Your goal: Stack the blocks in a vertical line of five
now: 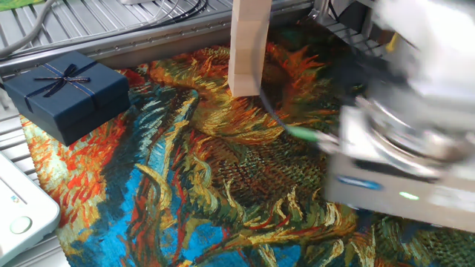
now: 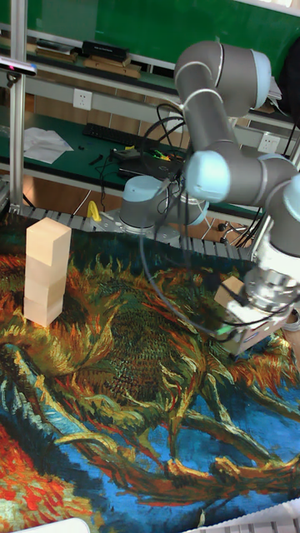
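Observation:
A stack of pale wooden blocks (image 1: 249,46) stands upright at the back of the painted cloth, and it rises out of the top of the fixed view. In the tall view the same stack (image 2: 46,271) stands at the far left. One loose block (image 2: 227,290) lies at the right, partly hidden behind my gripper. My gripper (image 1: 404,174) is a blurred grey body at the right, well away from the stack. In the tall view the gripper (image 2: 252,329) hangs low over the cloth, just in front of the loose block. Its fingers show only faintly, dark and blurred, below its body in the fixed view.
A dark blue gift box with ribbon (image 1: 67,93) sits at the left of the cloth (image 1: 185,185). A white device (image 1: 18,211) lies at the lower left corner. Metal rails (image 1: 111,30) run along the back edge. A grey arm base (image 2: 154,204) stands behind the table.

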Robot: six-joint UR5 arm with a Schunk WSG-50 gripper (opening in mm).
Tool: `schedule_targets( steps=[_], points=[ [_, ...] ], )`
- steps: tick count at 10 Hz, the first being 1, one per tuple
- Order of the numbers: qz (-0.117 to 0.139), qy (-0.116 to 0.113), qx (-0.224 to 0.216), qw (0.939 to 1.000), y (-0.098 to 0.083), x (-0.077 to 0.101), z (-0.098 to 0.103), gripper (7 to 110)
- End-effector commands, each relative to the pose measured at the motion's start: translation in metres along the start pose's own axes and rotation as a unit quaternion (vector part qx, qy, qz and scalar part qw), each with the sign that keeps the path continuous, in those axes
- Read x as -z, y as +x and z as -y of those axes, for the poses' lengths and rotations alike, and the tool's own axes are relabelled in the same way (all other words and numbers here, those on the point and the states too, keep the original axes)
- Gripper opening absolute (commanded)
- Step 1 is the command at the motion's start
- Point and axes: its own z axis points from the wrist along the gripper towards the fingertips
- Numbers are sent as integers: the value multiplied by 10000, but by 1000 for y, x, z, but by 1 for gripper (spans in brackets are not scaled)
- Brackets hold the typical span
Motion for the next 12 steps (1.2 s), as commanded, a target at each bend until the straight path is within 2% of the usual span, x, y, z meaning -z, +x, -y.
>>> schedule_targets(
  steps=[1,2,3,4,5,6,7,8,9,10,12],
  points=[
    [-204,-337,141,9991,17,-2,-46,44],
    [-223,-325,184,9991,19,0,-45,44],
    [-82,-293,92,9995,12,-1,-43,44],
    [243,-137,-112,9995,-5,-1,-35,44],
    [749,-50,-511,9959,-30,2,-29,44],
    [1178,270,-697,9902,-50,6,-11,44],
    [1441,98,-1132,9830,-63,9,-16,44],
    [1417,128,-1753,9742,-60,9,-10,44],
    [1383,47,-2050,9689,-59,8,-12,44],
    [1316,180,-2017,9704,-55,8,-6,44],
    [1408,172,-2160,9660,-59,9,-5,44]
  ],
)
